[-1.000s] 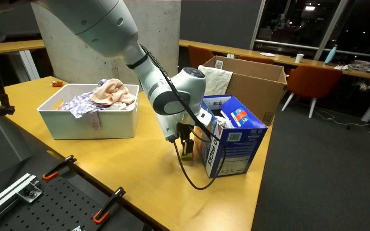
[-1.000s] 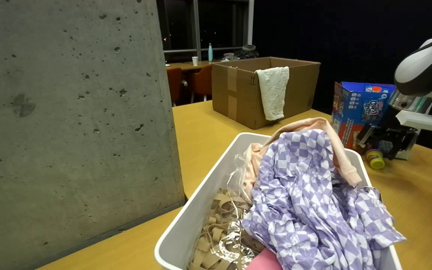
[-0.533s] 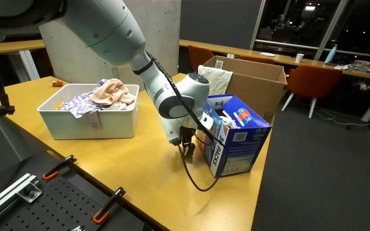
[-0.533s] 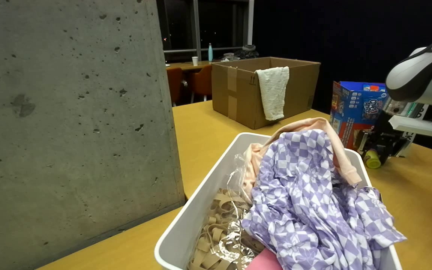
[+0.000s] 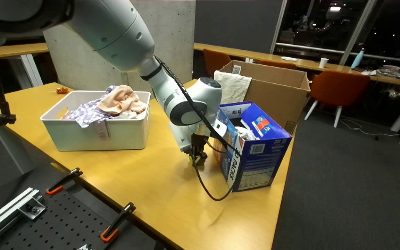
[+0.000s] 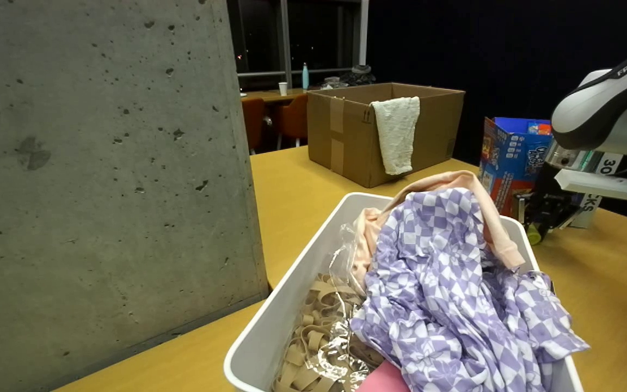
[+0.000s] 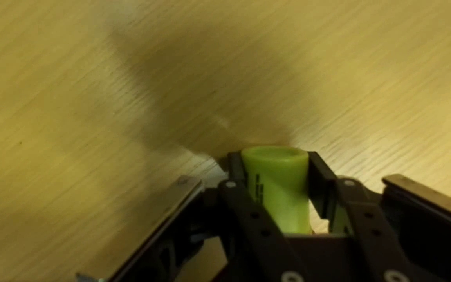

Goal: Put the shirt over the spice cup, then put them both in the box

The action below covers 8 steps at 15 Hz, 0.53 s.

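Note:
The spice cup, a small yellow-green tub [image 7: 282,192], lies between the black fingers of my gripper [image 7: 275,164] in the wrist view. Both pads [image 7: 321,182] press against its sides near the rim, so the gripper is shut on it. In an exterior view only a bit of the cup [image 6: 534,234] shows under the gripper; whether it touches the table is hidden. A purple-and-white checked shirt [image 6: 444,294] hangs over the white bin [image 5: 96,139] with a peach cloth [image 5: 122,99]. Two boxes stand here: a brown cardboard box [image 6: 340,136] and a blue snack box [image 5: 262,163]; I cannot tell which one is meant.
Right beside my gripper stands the open blue snack box, with packaging inside. A cream towel [image 6: 398,136] hangs over the cardboard box's rim. A concrete pillar [image 6: 101,190] rises behind the table. Black clamps [image 5: 118,222] sit at the table's edge, and my arm's cable loops low.
The jaws have closed in on the cup from wide apart. The gripper and cup have shifted slightly. The blue snack box was nudged a little and has moved outward.

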Each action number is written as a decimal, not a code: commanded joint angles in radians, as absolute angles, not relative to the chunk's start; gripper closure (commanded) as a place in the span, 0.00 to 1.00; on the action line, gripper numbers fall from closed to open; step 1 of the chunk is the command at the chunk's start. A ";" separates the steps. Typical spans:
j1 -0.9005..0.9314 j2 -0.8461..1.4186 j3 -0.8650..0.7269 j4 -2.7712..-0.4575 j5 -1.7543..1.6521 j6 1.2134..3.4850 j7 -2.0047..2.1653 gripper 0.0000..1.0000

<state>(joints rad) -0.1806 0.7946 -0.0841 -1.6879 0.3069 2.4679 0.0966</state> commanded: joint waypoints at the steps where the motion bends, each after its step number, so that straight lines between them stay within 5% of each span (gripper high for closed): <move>1: -0.134 0.758 -0.078 -1.750 0.263 2.462 0.139 0.83; 8: -0.073 0.569 -0.064 -2.134 0.299 2.668 0.162 0.83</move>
<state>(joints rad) -0.0707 0.6620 -0.0780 -1.9410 0.2925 2.5774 0.1478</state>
